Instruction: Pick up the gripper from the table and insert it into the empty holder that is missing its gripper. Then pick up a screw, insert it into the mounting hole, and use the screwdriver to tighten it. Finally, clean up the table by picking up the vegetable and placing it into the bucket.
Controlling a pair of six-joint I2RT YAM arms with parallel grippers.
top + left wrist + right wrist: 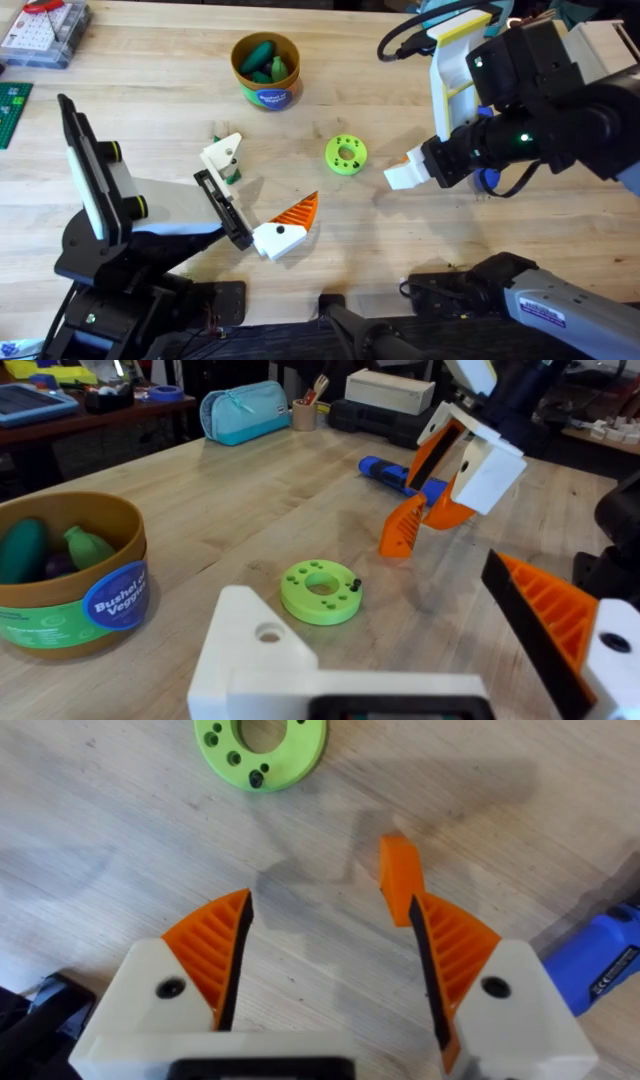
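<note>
Green holder disc (262, 744), ringed with holes; right claw (330, 945) released; left claw (268, 210) released.

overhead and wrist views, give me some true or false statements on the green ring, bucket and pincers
1. The green ring lies flat on the table. True.
2. The bucket has nothing in it. False: green vegetables sit inside it.
3. The right pincer is shut on the green ring. False: it is open, and the ring lies apart from it on the wood.
4. A blue-handled tool lies on the table near the right pincer. True.
5. The left pincer is clamped on the bucket. False: it is open, over the table and away from the bucket.
</note>
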